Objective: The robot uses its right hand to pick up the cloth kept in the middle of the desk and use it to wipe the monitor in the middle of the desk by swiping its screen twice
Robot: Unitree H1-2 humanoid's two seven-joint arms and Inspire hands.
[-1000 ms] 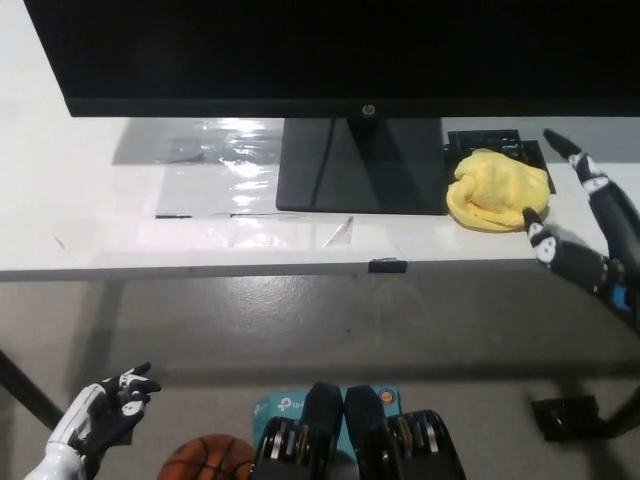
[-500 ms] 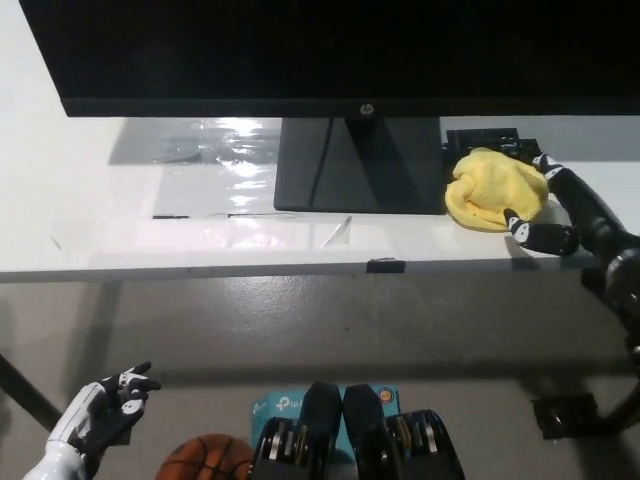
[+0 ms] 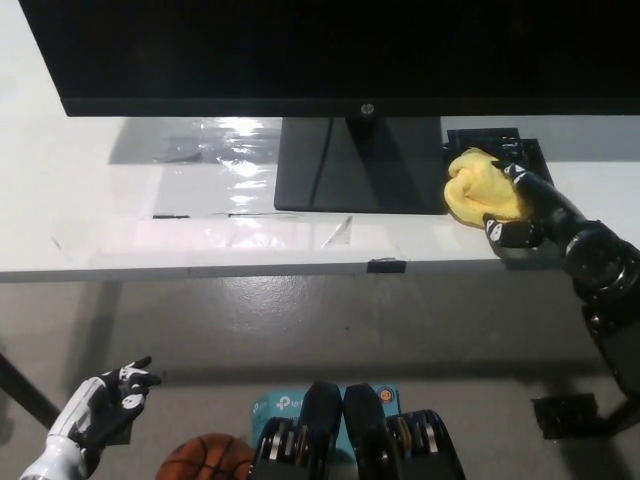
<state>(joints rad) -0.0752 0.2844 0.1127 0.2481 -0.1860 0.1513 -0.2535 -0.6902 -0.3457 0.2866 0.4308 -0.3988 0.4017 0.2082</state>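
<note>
Head view: right robot hand (image 3: 522,205) grips yellow cloth (image 3: 478,187) beside the "hp"-marked monitor (image 3: 362,108); left robot hand (image 3: 100,415) spread.

The monitor (image 3: 300,50) ran off the top edge, so most of its screen was out of view. The black right hand (image 3: 520,205) covered the right part of the yellow cloth (image 3: 472,186), and whether it gripped the cloth could not be told. Behind the cloth, a black object (image 3: 495,138) on the surface (image 3: 100,200) was largely hidden. A basketball (image 3: 205,458) was cut by the bottom edge.
</note>
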